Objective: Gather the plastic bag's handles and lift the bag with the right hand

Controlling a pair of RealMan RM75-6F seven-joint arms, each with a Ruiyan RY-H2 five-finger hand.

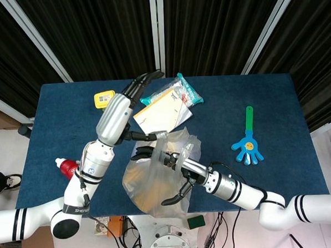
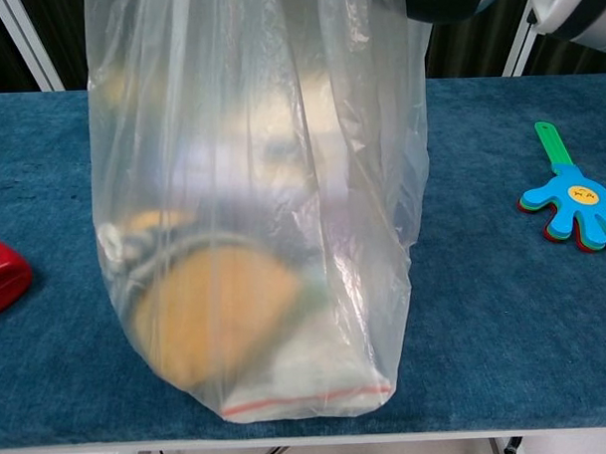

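My right hand (image 1: 176, 162) sits at the bag (image 1: 154, 180) mouth, fingers hooked through the handles (image 1: 163, 139). Bag hangs straight below, long axis vertical, base at the near table (image 1: 264, 107) edge. My left hand (image 1: 138, 87) points to 1 o'clock, fingers straight and together, a bag handle on the thumb; the right is nearer. "SHENZ…" shows on my left arm; packet print unreadable.

Your clear plastic bag (image 2: 262, 189) hangs over blue bench (image 2: 505, 310), orange round item inside; blue hand-shaped clapper (image 2: 576, 202) well right.
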